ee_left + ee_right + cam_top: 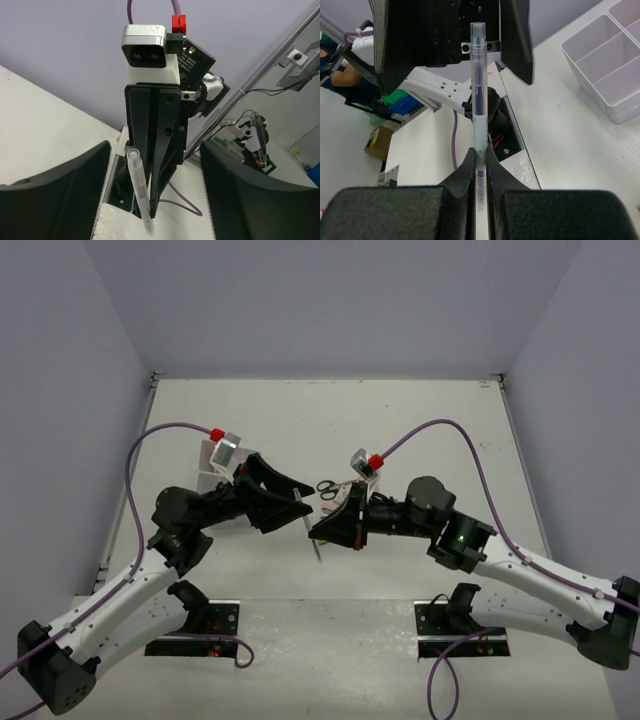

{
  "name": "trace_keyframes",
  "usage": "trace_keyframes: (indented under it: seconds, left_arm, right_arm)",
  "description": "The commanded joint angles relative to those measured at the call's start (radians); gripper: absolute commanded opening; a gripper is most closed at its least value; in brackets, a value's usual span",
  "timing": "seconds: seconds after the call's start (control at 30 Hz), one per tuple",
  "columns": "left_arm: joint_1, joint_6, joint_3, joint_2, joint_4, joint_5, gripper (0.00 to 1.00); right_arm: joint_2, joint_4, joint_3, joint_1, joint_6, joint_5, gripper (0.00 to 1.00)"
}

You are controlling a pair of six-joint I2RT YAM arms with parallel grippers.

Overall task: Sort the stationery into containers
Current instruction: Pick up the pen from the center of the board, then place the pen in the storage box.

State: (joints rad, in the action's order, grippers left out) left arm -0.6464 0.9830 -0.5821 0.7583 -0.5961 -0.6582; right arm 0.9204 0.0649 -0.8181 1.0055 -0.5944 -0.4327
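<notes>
Right gripper (480, 156) clamped on a thin clear pen (478, 100) with a dark core. Fingers pinch the barrel low down, and most of the pen stands free beyond the fingertips.

Left gripper (300, 502) faces it head-on over mid-tabletop (400, 420), jaws spread wide. Right wrist view: capped end of the pen sits between the two black left fingers, with a gap on either side and no contact seen. Left wrist view agrees. Own fingers frame the shot far apart, with the right gripper and its pen centred in the space between.

Top view: both arms lean inward and the grippers nearly meet tip to tip. Pen shows as a thin grey line slanting toward the near edge, below the meeting point. Its lower tip does not touch the tabletop.

Black-handled scissors (328, 487) lie flat on the tabletop just beyond the grippers, on the far side.

Clear organiser box (590, 80) sits on the tabletop, off to the right in the right wrist view, well apart from the pen. Three compartments and their dividers are visible there. From above it is mostly hidden behind the left wrist.

Purple cables (440, 430) arc up from both wrists.
</notes>
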Motion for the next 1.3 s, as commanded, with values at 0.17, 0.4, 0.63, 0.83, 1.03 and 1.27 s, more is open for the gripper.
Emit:
trace_keyframes:
  seconds: [0.17,0.4,0.63,0.83,1.03,1.27]
  left_arm:
    - [-0.022,-0.034,-0.064,0.029,0.020,-0.020,0.00]
    - [-0.022,-0.160,-0.166,0.041,0.275,0.022,0.00]
    - [-0.021,-0.563,-0.473,0.134,0.839,0.760,0.00]
    - [-0.016,-0.815,-0.445,0.217,0.512,1.558,0.00]
    - [0.131,-1.147,-0.355,0.388,0.102,1.685,0.00]
    - [0.230,-1.161,-0.245,0.471,-0.082,1.706,0.00]
  right_arm:
    - [-0.004,-0.047,-0.050,0.008,0.047,0.096,0.00]
    - [-0.087,-0.138,-0.034,0.007,0.085,0.222,0.29]
    - [-0.235,-0.359,0.016,0.006,0.071,0.644,0.99]
    - [-0.417,-0.398,0.136,0.004,0.084,0.719,0.99]
    - [-0.484,-0.410,0.202,0.003,0.073,0.723,0.99]
    - [-0.502,-0.413,0.224,0.004,0.065,0.711,0.99]
